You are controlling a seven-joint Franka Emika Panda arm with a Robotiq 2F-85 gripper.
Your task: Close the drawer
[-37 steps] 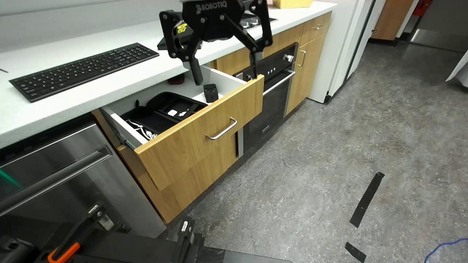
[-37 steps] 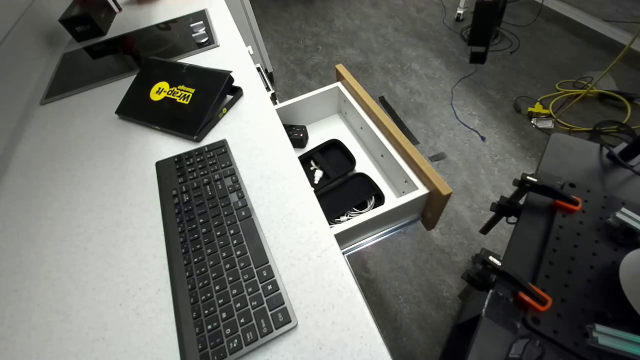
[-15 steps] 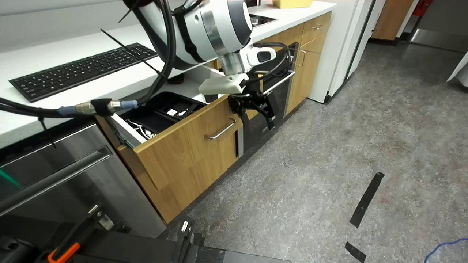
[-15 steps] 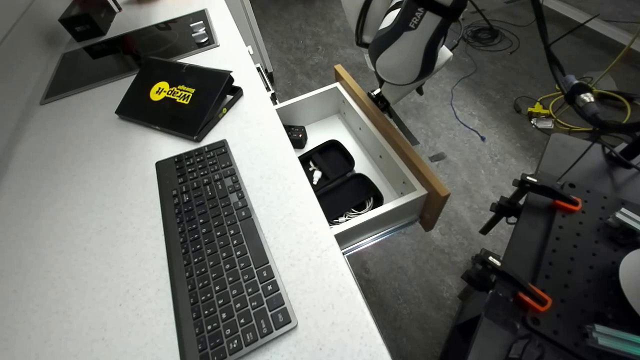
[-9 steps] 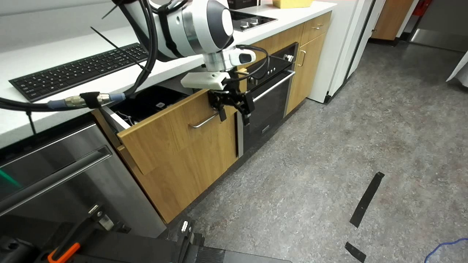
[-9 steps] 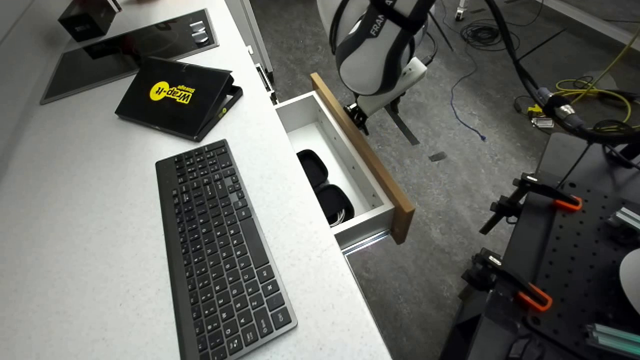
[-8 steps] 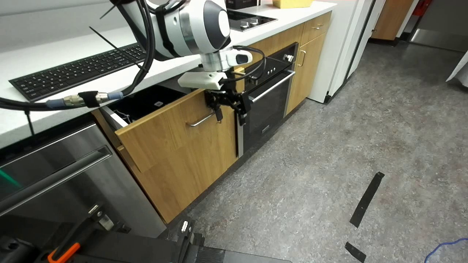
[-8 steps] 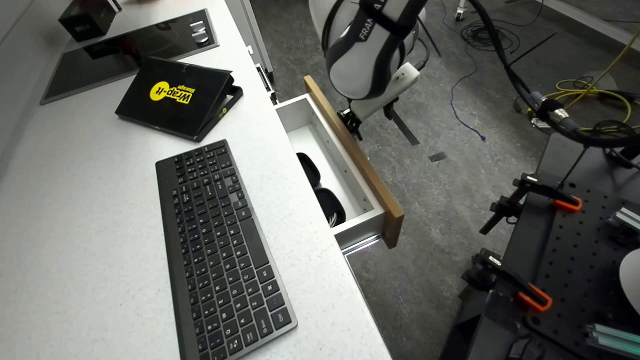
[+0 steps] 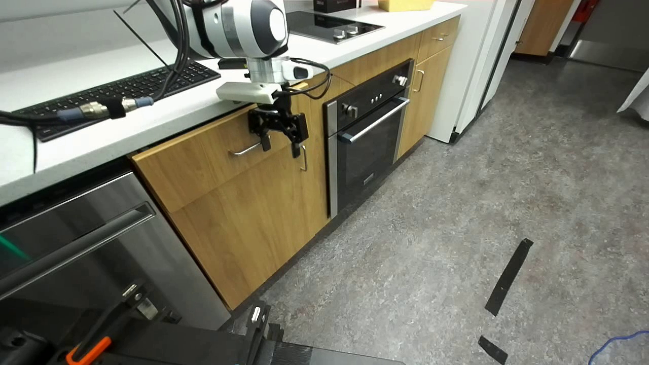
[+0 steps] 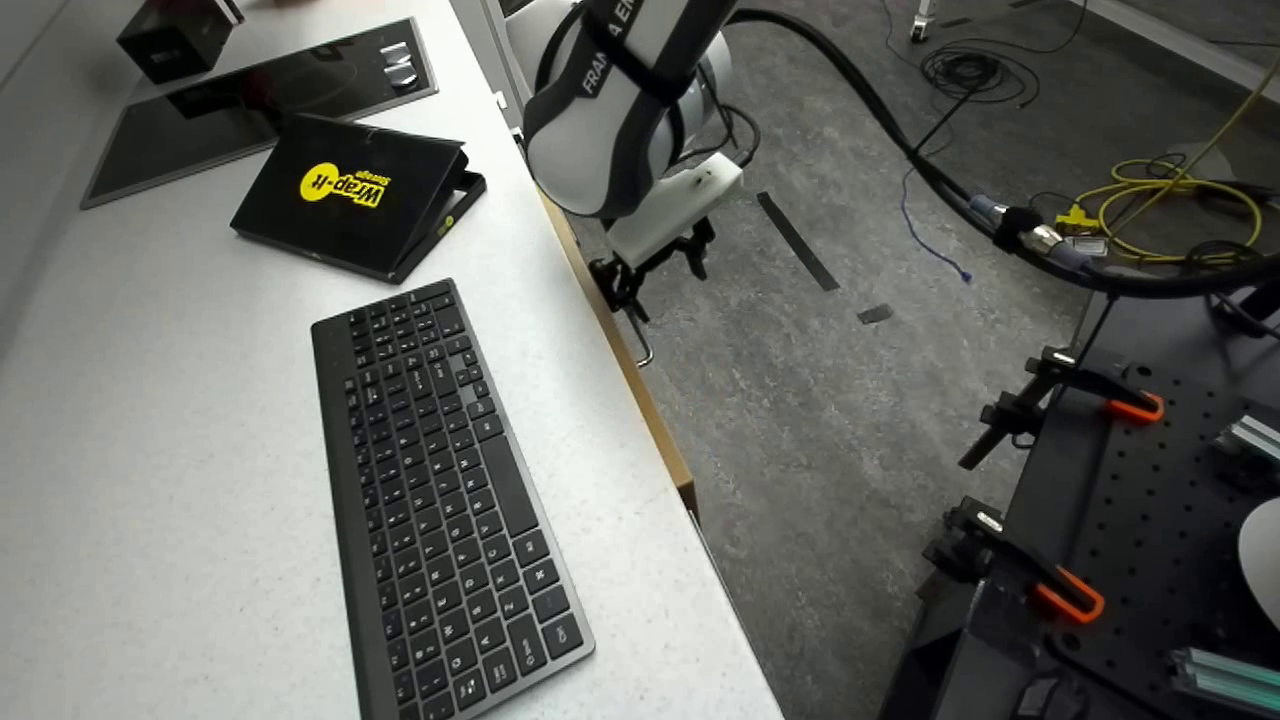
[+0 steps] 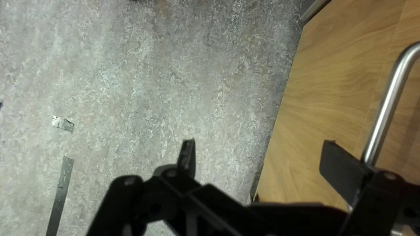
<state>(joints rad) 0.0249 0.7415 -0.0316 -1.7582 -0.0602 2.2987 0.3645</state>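
A Franka Panda arm (image 9: 241, 30) hangs at the edge of a white countertop (image 10: 220, 520), its Robotiq gripper (image 9: 281, 147) pointing down in front of a light oak kitchen drawer (image 9: 192, 165). Set beneath the counter, the drawer sits flush or very nearly so, a narrow strip of its front (image 10: 669, 448) showing past the edge in an exterior view; whether it is fully home cannot be told. The gripper is released, its fingers (image 11: 339, 167) spread, with gray floor (image 11: 183, 82) and oak paneling (image 11: 308, 114) visible between them in the wrist view. The finger nearer the drawer overlaps its silver bar handle (image 11: 384, 114); contact is unclear. A stainless steel appliance (image 9: 116, 261) stands left of the drawer, a black glass-fronted oven (image 9: 372, 147) to the right. On the countertop, a dark keyboard (image 10: 450, 490) lies near, a Wrap-It Storage box (image 10: 350, 195) beyond, a cooktop (image 10: 270, 105) farther back.
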